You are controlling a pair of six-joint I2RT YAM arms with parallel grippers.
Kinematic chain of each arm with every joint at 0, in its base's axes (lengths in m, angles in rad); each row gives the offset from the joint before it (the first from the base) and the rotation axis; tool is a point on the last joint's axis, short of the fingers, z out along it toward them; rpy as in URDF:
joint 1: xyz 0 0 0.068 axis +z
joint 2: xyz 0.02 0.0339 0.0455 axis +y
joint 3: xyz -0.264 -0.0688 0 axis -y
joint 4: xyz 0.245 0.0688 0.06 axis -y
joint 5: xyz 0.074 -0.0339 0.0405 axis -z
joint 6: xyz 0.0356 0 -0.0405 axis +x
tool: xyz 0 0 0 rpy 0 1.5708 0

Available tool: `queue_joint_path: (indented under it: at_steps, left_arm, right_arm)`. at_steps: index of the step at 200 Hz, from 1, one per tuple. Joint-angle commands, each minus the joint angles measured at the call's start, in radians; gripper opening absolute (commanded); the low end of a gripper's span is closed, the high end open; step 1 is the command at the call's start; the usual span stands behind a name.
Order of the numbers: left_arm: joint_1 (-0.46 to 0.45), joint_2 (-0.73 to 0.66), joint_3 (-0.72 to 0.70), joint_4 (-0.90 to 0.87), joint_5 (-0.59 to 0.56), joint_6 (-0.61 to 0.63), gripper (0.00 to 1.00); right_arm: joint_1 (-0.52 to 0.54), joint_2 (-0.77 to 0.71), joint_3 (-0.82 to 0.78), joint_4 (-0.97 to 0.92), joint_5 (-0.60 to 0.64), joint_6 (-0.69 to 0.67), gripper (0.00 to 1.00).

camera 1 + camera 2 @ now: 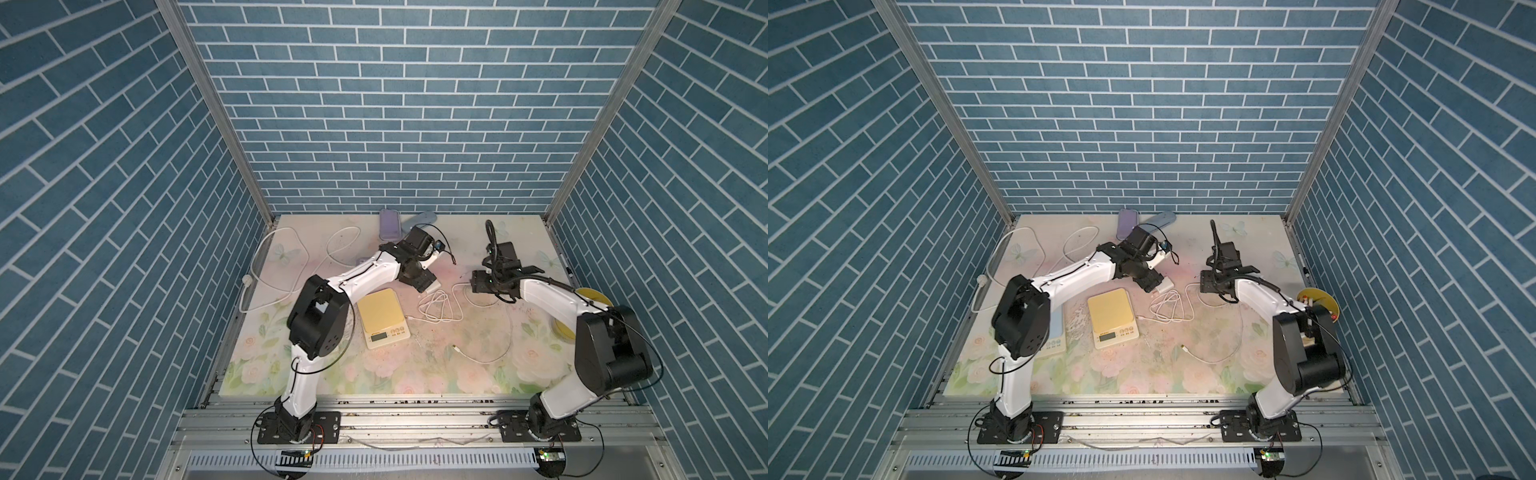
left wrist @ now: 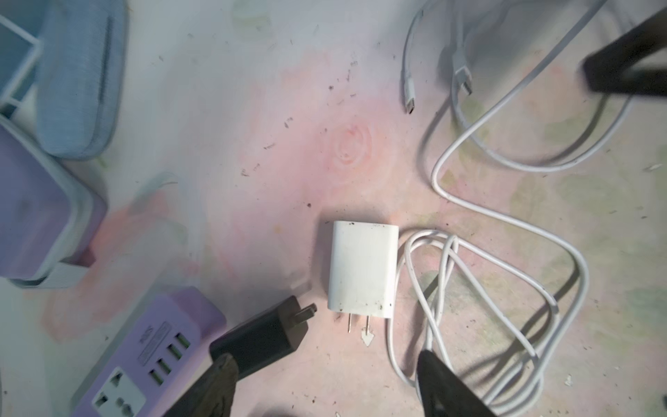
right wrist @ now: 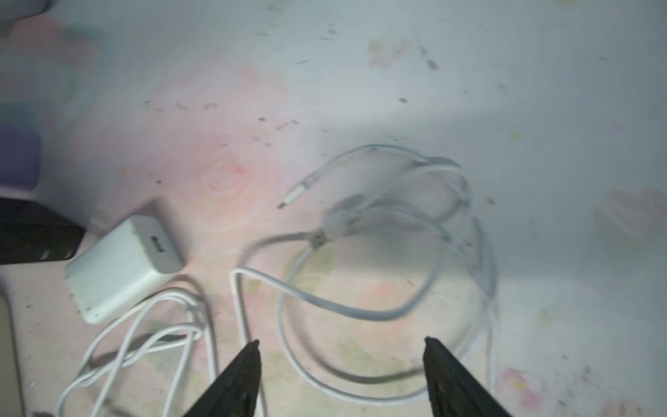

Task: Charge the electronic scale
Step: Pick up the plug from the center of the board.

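Floral table mat (image 1: 415,374) carries the yellow scale (image 1: 382,313) beside a heap of white cable (image 1: 432,307), with one cable end apparently plugged into it. The left gripper (image 2: 328,382) and right gripper (image 3: 343,375) both hang spread and empty. When the left closes on the white charger (image 2: 362,269), it could snag the black plug (image 2: 260,339) or the cable loops crowding it.

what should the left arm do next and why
Probably ease the left gripper down until its open jaws straddle the white charger. The charger lies loose and flat on the table just ahead of the jaws, unheld, and it has to be picked up before anything else gets plugged in.
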Motion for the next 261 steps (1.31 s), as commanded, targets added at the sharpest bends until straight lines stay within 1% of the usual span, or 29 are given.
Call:
queue_joint_path:
  at_steps: [1, 19, 35, 71, 118, 125, 134, 151, 164, 172, 176, 191, 206, 222, 239, 251, 261]
  left_arm:
    - [-0.012, 0.120, 0.150, -0.203, -0.063, 0.043, 0.77]
    - [-0.022, 0.204, 0.257, -0.261, -0.075, 0.052, 0.75]
    - [-0.028, 0.245, 0.303, -0.279, -0.067, 0.054, 0.75]
    - [-0.029, 0.293, 0.320, -0.264, -0.056, 0.056, 0.74]
    - [-0.030, 0.341, 0.338, -0.244, 0.014, 0.061, 0.67]
    - [-0.030, 0.347, 0.342, -0.243, 0.028, 0.061, 0.65]
    - [-0.030, 0.354, 0.349, -0.242, 0.040, 0.061, 0.59]
    - [-0.028, 0.351, 0.358, -0.241, 0.050, 0.062, 0.44]
    - [-0.026, 0.327, 0.350, -0.230, 0.060, 0.056, 0.35]
    - [-0.025, 0.305, 0.342, -0.218, 0.062, 0.053, 0.32]
    - [-0.025, 0.288, 0.335, -0.211, 0.062, 0.049, 0.32]
    - [-0.014, 0.220, 0.304, -0.172, 0.080, 0.022, 0.30]
    - [0.004, 0.134, 0.262, -0.122, 0.112, -0.031, 0.30]
    - [0.033, 0.035, 0.203, -0.051, 0.158, -0.117, 0.28]
    - [0.061, -0.071, 0.115, 0.048, 0.217, -0.204, 0.27]
    - [0.068, -0.144, 0.042, 0.107, 0.241, -0.219, 0.27]
    - [0.069, -0.201, -0.023, 0.155, 0.248, -0.202, 0.27]
  right_arm:
    - [-0.005, -0.060, -0.035, 0.000, 0.003, 0.056, 0.72]
    - [-0.005, -0.067, -0.034, -0.021, 0.007, 0.041, 0.72]
    - [-0.006, -0.071, -0.036, -0.026, 0.007, 0.044, 0.72]
    - [-0.004, -0.081, -0.053, -0.006, -0.018, 0.080, 0.72]
    - [-0.007, -0.098, -0.055, -0.005, -0.059, 0.137, 0.71]
    - [-0.006, -0.102, -0.054, -0.003, -0.068, 0.148, 0.71]
    - [-0.007, -0.107, -0.053, -0.003, -0.079, 0.163, 0.71]
    - [-0.009, -0.118, -0.050, -0.001, -0.104, 0.194, 0.71]
    - [-0.009, -0.135, -0.053, 0.008, -0.115, 0.225, 0.71]
    - [-0.010, -0.150, -0.061, 0.022, -0.115, 0.247, 0.71]
    - [-0.010, -0.156, -0.065, 0.035, -0.146, 0.260, 0.71]
    - [-0.009, -0.187, -0.094, 0.105, -0.190, 0.314, 0.70]
    - [0.001, -0.218, -0.143, 0.221, -0.238, 0.361, 0.70]
    - [0.054, -0.242, -0.181, 0.308, -0.195, 0.371, 0.70]
    - [0.118, -0.241, -0.184, 0.368, -0.163, 0.359, 0.71]
    - [0.140, -0.224, -0.173, 0.405, -0.175, 0.377, 0.72]
    - [0.143, -0.206, -0.162, 0.438, -0.198, 0.412, 0.73]
